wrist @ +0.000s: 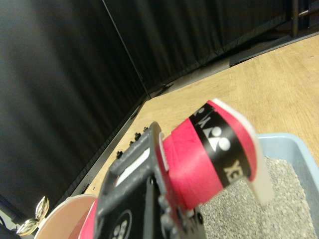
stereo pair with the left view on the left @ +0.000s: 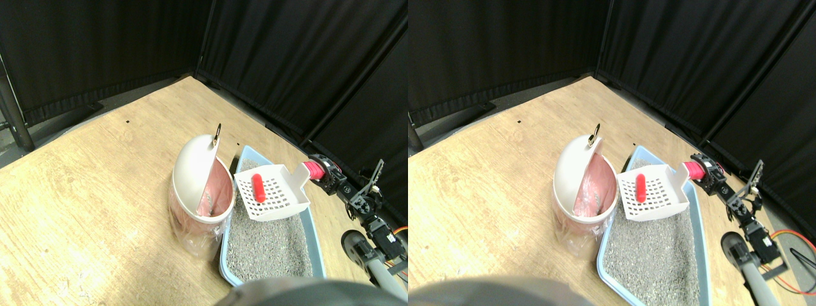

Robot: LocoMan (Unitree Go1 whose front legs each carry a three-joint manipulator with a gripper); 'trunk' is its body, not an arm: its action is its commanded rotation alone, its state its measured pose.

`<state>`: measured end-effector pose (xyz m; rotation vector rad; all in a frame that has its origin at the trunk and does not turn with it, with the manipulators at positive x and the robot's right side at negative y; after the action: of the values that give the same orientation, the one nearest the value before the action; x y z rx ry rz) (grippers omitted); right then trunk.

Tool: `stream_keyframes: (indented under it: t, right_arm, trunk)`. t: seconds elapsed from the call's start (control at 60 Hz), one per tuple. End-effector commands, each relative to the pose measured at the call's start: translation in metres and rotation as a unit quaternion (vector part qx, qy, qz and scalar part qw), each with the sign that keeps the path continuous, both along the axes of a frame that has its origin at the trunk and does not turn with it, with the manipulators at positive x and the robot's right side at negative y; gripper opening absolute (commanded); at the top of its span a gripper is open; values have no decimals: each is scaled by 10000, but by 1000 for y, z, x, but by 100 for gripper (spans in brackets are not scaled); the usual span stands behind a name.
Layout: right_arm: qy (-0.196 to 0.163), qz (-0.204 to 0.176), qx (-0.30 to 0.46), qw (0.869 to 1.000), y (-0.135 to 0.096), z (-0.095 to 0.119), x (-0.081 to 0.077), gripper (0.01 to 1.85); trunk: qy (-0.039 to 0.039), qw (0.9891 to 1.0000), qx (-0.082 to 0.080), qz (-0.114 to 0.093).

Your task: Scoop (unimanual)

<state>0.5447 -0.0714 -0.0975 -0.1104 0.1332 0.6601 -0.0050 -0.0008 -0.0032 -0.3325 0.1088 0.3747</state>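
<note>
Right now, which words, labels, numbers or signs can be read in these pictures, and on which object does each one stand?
"EX": white letters, turned sideways, on the black band around the red wrapped handle; further letters curve out of sight.
A white emblem without words stands on the same band.
White scoop, bin and litter tray: no text visible.

The scoop looks smooth white plastic — its handle wrapped in matt red tape. Litter is rough grey grit; floor wood-grained.
</note>
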Motion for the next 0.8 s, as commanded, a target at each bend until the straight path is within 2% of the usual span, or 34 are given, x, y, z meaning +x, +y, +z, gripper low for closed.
stream_keyframes:
  t: [0.017,0.283,0.433,0.533,0.583,0.733,0.8]
  right_arm:
    - [-169,126,82,9997,5,9,-1,5]
    - [-148,248,-132,9995,10,13,-3,5]
    - [-322,381,-362,9981,14,12,-4,5]
    - [-336,323,-483,9977,17,13,-8,5]
    - [-342,440,-511,9971,18,13,-9,5]
    - [-224,459,-537,9973,24,16,-11,5]
    - [-192,340,-594,9975,26,19,-11,5]
  trunk:
    - [61,10000,-21,35]
    - [44,10000,-10,18]
    - [56,10000,-32,27]
    - [53,10000,-43,27]
    - [49,10000,-48,30]
    - [28,10000,-48,29]
    - [28,10000,-51,28]
